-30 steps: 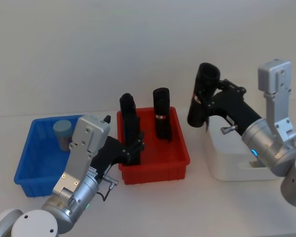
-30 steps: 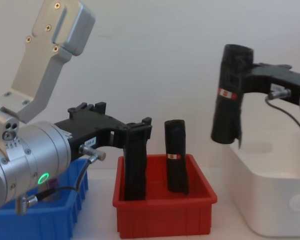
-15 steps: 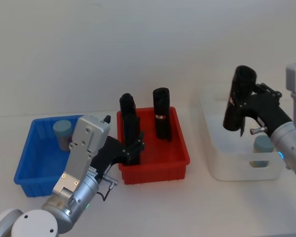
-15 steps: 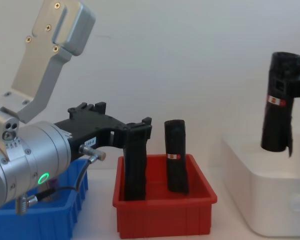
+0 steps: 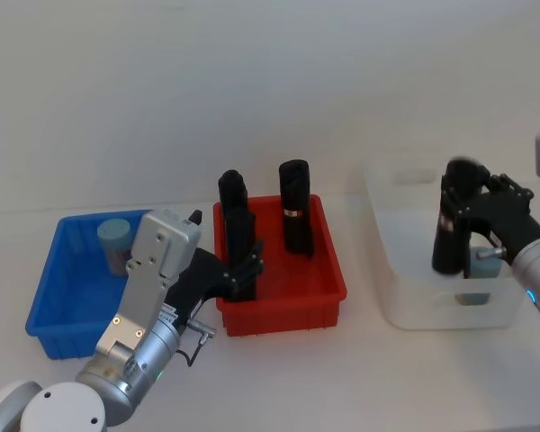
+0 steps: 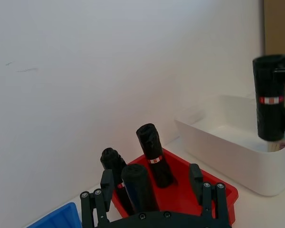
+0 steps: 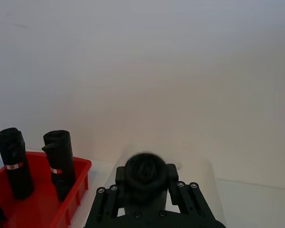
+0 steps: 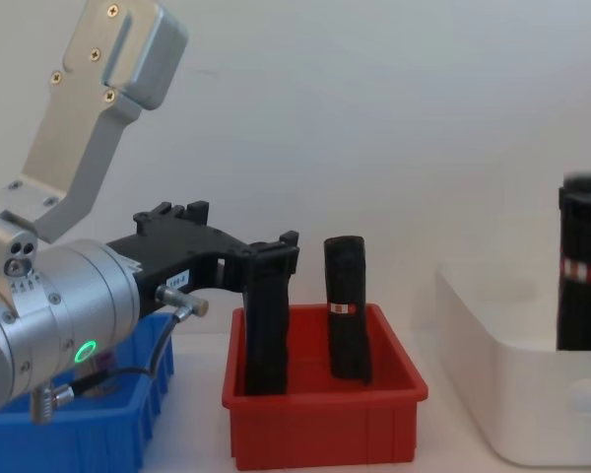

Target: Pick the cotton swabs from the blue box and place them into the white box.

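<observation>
One cotton swabs jar (image 5: pixel 115 241) with a pale blue lid stands in the back of the blue box (image 5: pixel 54 306) at the left. Another pale blue jar (image 5: pixel 486 259) peeks out inside the white box (image 5: pixel 387 297) at the right. My right gripper (image 5: pixel 461 205) is opening around a tall, upright black roll (image 5: pixel 448 229), with its lower end down inside the white box. My left gripper (image 5: pixel 245 268) is open at the red bin (image 5: pixel 283 315), with its fingers on either side of a black roll (image 6: pixel 137 187) and not touching it.
The red bin stands between the blue box and the white box and holds three upright black rolls; the farthest (image 5: pixel 295 216) is at the back right. My left arm's body (image 8: pixel 49 315) looms over the blue box (image 8: pixel 79 434). Bare table lies in front of the bins.
My right gripper has carried its black roll rightward from beside the red bin and lowered it into the white box. The left arm has not moved.
</observation>
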Tool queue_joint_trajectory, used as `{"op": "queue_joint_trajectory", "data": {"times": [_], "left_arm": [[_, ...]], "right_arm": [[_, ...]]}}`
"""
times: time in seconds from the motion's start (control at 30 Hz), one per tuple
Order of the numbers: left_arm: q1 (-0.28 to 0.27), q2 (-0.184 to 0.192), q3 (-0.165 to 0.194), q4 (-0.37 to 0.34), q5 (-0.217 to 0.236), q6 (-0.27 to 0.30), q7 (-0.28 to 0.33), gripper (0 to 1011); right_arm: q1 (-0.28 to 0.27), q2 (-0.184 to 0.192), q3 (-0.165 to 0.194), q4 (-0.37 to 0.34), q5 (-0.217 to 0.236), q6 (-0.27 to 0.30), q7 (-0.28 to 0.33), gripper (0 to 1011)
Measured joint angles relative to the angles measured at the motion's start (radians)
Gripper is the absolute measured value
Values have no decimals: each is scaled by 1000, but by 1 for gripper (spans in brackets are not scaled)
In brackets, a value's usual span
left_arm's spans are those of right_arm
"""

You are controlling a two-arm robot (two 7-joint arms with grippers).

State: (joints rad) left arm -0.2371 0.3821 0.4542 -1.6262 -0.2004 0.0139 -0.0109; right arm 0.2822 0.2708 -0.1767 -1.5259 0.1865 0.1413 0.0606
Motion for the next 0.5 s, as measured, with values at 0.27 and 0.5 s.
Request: {"op": "queue_joint_trajectory", "data": {"times": [0.27,0.5], "left_arm": [[0,0,0,0,0,0,0,1000],[0,0,0,0,0,0,0,1000]], "right_arm": [[1,1,2,22,3,5,16,721],[1,1,4,30,6,4,24,928]]}}
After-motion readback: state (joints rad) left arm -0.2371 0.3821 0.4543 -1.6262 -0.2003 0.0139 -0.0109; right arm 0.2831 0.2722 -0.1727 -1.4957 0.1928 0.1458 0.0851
